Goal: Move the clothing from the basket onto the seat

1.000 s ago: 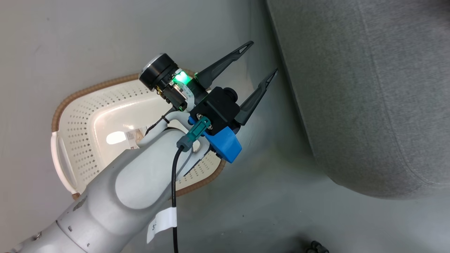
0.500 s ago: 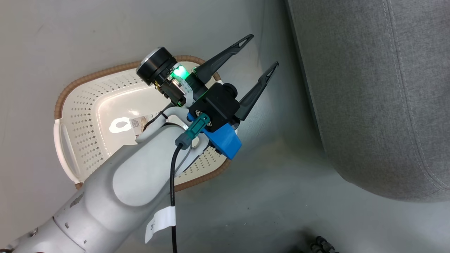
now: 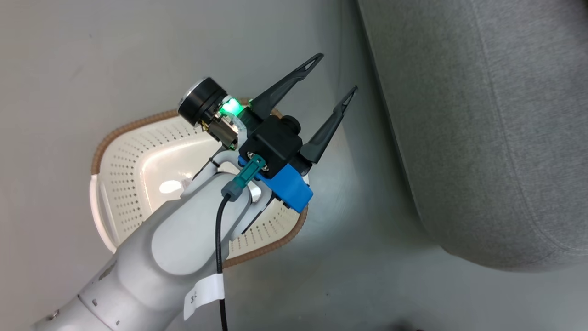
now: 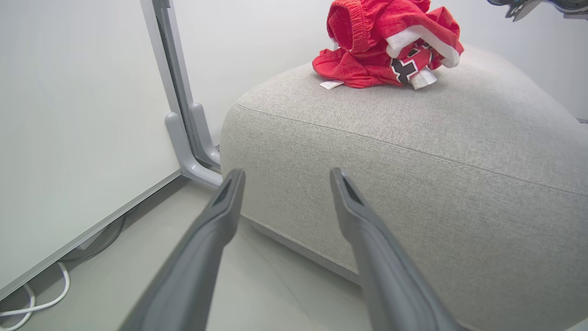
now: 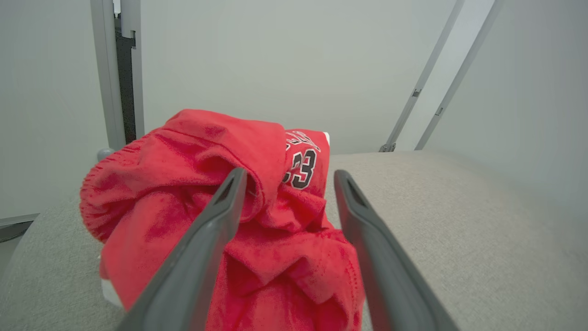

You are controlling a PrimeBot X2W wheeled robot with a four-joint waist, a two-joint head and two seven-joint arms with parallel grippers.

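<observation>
Looks to us like we're at the drop-off end of this one. The clothing (image 5: 183, 193) is bunched in a red heap on top of the seat (image 4: 390, 151), towards its far edge as the left wrist view has it. The right gripper (image 5: 290, 172) points level towards that heap from the side with its fingers spread wide. Fabric sits between and under them, but nothing is pinched. The left gripper (image 3: 336, 72) is spread wide too and carrying nothing. It's hovering low beside the seat, fingers aimed at the seat's front face.

The basket (image 3: 124, 184) sits on the floor (image 3: 413, 285) just beside the seat. What we can see of its inside is bare, though the left arm's pale forearm (image 3: 183, 248) covers a good chunk of it, so we can't swear it's empty.

Our guess for the next move is to lift the right gripper straight up off the seat so the fingers don't snag a fold and drag the heap. Then get that forearm out of the way and check the basket properly.

Other stuff: a grey metal post (image 4: 181, 115) stands on the floor at the seat's corner, and a white cable (image 4: 27, 308) lies further out from the seat. Neither really blocks anything, the soft fabric is the main snag risk.
</observation>
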